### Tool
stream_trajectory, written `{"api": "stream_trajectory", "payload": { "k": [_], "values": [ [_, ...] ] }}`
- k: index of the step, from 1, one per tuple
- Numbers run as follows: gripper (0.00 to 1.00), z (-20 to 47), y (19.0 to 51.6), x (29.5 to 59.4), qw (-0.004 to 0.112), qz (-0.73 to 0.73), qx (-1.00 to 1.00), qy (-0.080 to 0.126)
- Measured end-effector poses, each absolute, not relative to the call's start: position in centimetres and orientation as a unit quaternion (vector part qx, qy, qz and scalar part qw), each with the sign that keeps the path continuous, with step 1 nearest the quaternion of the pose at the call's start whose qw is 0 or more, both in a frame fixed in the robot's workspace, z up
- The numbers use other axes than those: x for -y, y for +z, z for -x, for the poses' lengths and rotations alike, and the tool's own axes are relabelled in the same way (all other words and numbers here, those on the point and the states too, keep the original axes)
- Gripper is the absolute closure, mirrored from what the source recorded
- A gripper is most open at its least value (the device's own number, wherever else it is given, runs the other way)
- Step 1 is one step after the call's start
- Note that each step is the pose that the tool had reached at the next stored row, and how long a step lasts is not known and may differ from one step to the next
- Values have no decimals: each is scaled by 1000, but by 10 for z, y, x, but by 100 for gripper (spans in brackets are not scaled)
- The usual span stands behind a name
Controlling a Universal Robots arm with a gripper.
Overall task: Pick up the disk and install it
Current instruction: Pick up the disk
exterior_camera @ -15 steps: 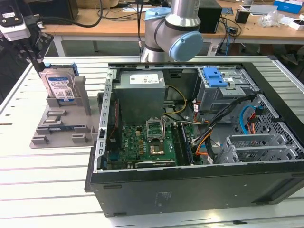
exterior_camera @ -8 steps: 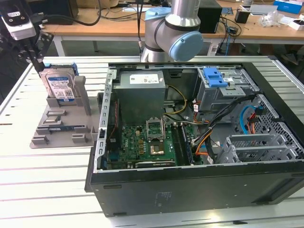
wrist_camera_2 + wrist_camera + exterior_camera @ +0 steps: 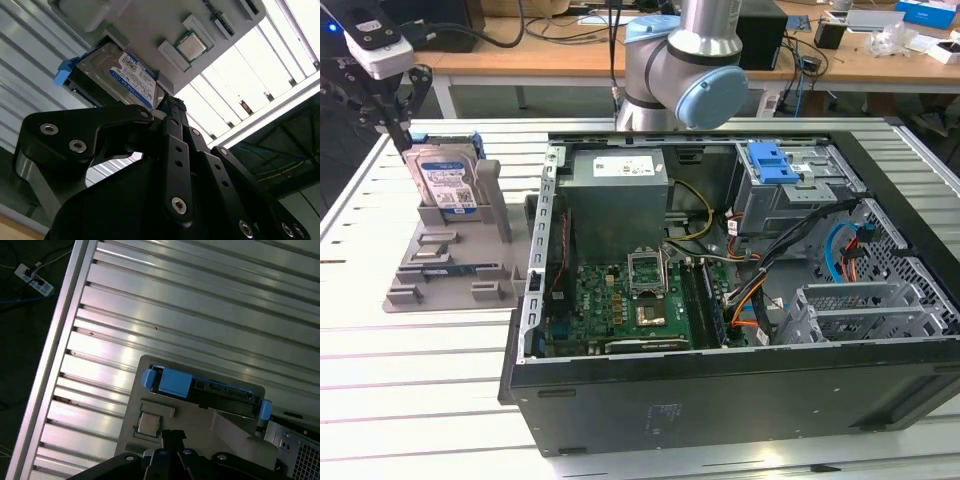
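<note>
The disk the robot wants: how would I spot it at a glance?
Find the big open computer case; on the exterior view's left of it a grey holder stand sits on the slatted table. The disk stands upright in it, a silver slab with a white-and-blue label and blue side rails, unlike the plain blue latch inside the case.

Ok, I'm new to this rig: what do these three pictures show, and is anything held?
The exterior view shows the whole scene: one robot arm behind an open computer case on a slatted metal table. Its gripper hangs at that view's left, just above the disk, which stands upright in a grey holder. Both wrist views come from cameras riding on the arm, looking past the gripper at disk and holder; a small chip lies on the holder too. Whether the disk is gripped I cannot tell; it sits in the holder.
</note>
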State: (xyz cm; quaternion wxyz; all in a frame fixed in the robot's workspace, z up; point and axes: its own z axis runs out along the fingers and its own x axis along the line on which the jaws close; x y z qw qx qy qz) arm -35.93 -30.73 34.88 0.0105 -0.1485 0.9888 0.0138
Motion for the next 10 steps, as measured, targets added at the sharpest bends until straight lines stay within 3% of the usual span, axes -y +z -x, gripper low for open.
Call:
{"api": "stream_trajectory", "payload": {
  "k": [10],
  "values": [
    [89, 359, 349, 307, 9, 227, -974, 15]
  ]
}}
